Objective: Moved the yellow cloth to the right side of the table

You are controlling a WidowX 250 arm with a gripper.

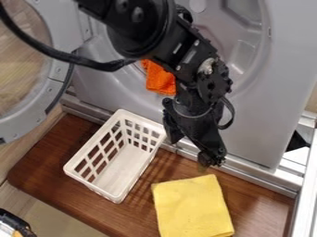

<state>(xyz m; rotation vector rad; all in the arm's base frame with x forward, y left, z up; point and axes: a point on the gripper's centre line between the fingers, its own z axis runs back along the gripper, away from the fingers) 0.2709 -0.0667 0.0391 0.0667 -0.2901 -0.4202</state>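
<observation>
Gripper (193, 151) at centre of frame, spread open. Yellow cloth (192, 206) at bottom centre. Best: lower onto cloth's near edge, pinch firmly, drag gently toward lower right.

The basket (116, 173) lies left of the cloth (192, 206).

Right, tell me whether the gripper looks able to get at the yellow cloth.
Likely yes: the gripper hangs near the yellow cloth, nothing lies on it, and the white basket stands off to one side.
</observation>
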